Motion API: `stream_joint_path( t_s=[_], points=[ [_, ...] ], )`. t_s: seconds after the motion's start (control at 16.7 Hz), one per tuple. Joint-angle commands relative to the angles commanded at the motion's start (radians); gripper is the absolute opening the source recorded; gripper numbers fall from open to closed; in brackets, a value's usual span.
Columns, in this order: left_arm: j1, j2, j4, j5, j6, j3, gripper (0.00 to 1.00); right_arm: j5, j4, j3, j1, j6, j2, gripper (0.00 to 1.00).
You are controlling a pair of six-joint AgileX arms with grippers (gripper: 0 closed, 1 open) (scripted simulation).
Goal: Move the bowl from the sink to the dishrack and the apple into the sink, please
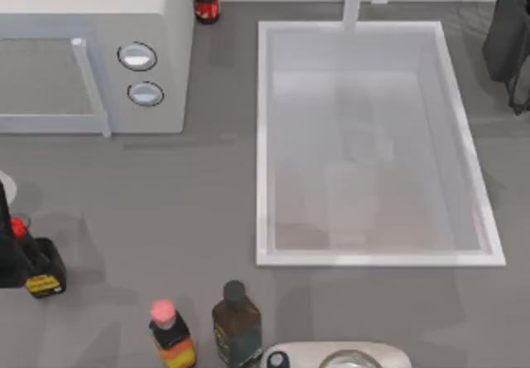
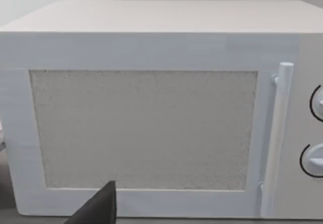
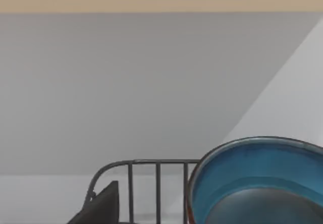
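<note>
**Bowl at the dishrack, release pending**

Obs: my right gripper [image 1: 508, 45] is at the far right of the table, beyond the sink's [image 1: 263, 136] right rim. In the right wrist view one dark finger [image 3: 101, 206] sits just beside the dishrack's [image 3: 146, 162] wire rail. The other finger is out of frame, so I cannot tell how wide the gripper stands or whether it has a grip on anything.

Task object: the bowl [image 3: 252, 183] is out of the sink and sits close under the right wrist camera, right beside the rack's rail and overlapping its end bars. Its blue inside faces the camera, so it looks tipped rather than flat. I cannot tell whether it rests on the rack or hangs from my fingers.

Judgement: the step in hand is seating the bowl in the rack.

Method note:
- Lower slowly, and keep the rim clear of the rail.
- Let the bowl bear on the wires before letting go, because a glossy bowl on edge may roll or slide.
- Withdraw straight away from it.

Left gripper [image 1: 8, 252] is parked at the near left, facing the microwave [image 2: 151, 108] door; its opening is also unreadable. The basin is empty, so the apple step is not yet done.
</note>
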Motion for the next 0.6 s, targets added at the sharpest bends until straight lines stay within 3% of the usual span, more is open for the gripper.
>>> stream_joint_path(
  t_s=[0.6],
  points=[
    [0.000, 0.000, 0.000, 0.000, 0.000, 0.000, 1.00, 0.115, -0.289, -0.349, 0.099, -0.017, -0.840, 1.00]
  ],
)
